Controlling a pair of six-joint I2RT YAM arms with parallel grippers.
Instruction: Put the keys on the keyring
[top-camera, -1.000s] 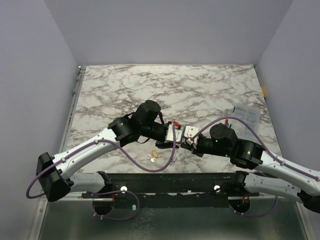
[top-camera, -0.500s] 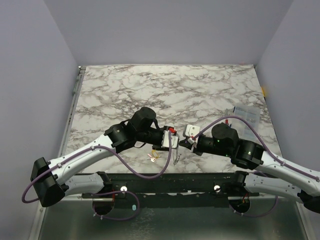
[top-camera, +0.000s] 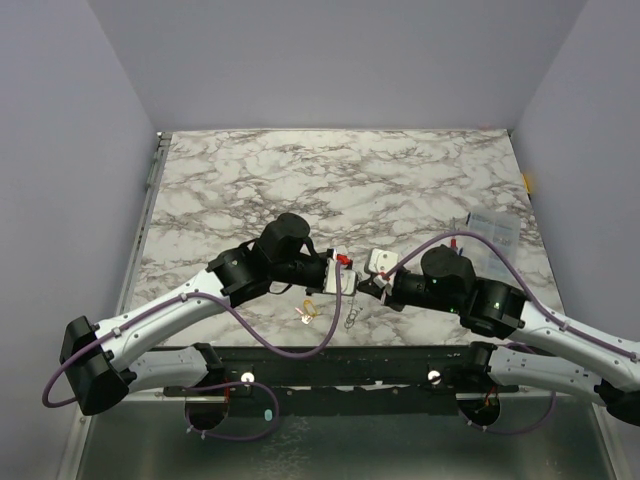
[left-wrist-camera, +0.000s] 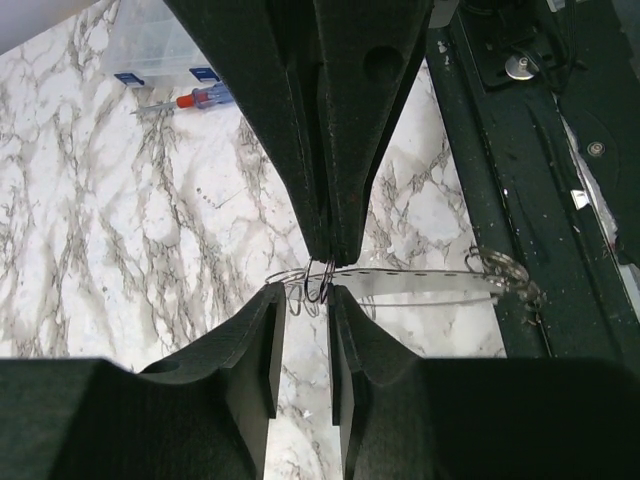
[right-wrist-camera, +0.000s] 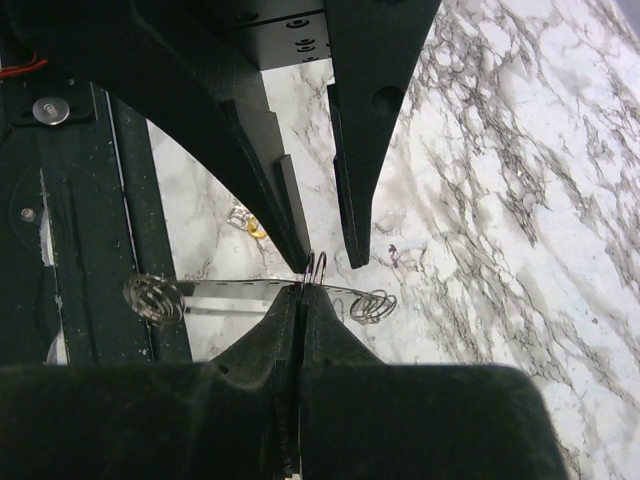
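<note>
Poking from closed right fingers (right-wrist-camera: 272, 345): keyring (right-wrist-camera: 316, 268)

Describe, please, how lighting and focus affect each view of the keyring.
Left wrist: keyring crisp, left gripper's fingers featureless black. Right wrist: keyring crisp, right gripper's fingers equally dark. Top external: soft, even light, no glare, keyring too small to resolve.

We record a marble-patterned table (top-camera: 400, 180). Lying directly on it: small keys (top-camera: 307, 312), silvery and brass-gold, close to the near edge; a clear plastic box (top-camera: 493, 228) near the right edge; a blue-and-red stick (left-wrist-camera: 190, 100) just beside that box.
</note>
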